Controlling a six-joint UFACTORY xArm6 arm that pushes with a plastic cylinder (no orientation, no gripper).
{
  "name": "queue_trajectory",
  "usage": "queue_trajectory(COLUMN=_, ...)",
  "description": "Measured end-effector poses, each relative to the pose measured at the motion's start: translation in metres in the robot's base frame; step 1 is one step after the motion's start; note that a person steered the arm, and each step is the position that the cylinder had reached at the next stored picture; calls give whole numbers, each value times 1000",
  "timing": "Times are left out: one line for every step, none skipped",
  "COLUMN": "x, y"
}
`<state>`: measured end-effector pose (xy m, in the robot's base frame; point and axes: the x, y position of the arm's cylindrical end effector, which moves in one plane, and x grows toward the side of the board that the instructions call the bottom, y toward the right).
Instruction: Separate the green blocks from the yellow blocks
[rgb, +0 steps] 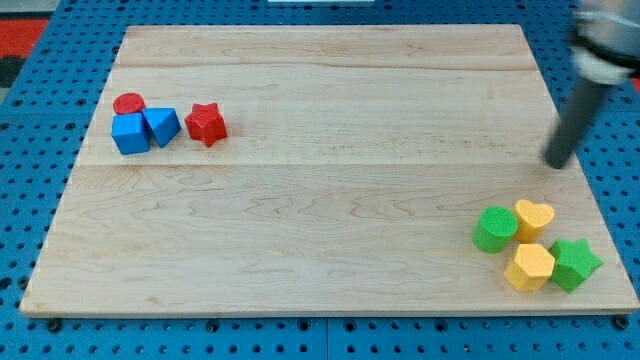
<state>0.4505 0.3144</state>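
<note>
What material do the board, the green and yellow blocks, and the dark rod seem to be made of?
The board looks like pale, unvarnished wood: grain lines and plank seams show.

The green cylinder, green star, yellow heart and yellow hexagon look like painted wood or matte plastic; their flat, even colour leaves this open.

The rod ending in my tip, above these blocks, looks like dark metal or plastic; blur hides more.

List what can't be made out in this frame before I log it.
- My tip: motion-blurred in the camera view, so contact with the board is unclear; it sits above the green and yellow cluster, apart from it.
- Arm above the rod: cut off by the view's top-right edge.
- Red cylinder: lower part hidden behind the blue cube.
- Green star and yellow hexagon: touching or not, unclear.
</note>
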Motion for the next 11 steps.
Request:
queue_trajectory(x=38, y=29)
queue_trajectory(x=95, y=20)
queue_trajectory(x=109, y=8)
queue_trajectory(x=131, y=-29)
queue_trajectory(x=145, y=-21)
queue_trajectory(x=148, y=-91)
queue_trajectory(x=115, y=-132)
queue_trajectory(x=105, y=-120)
queue_trajectory(x=96, y=-120)
queue_trajectory(x=69, y=-128)
queue_trajectory(x=50, y=-154)
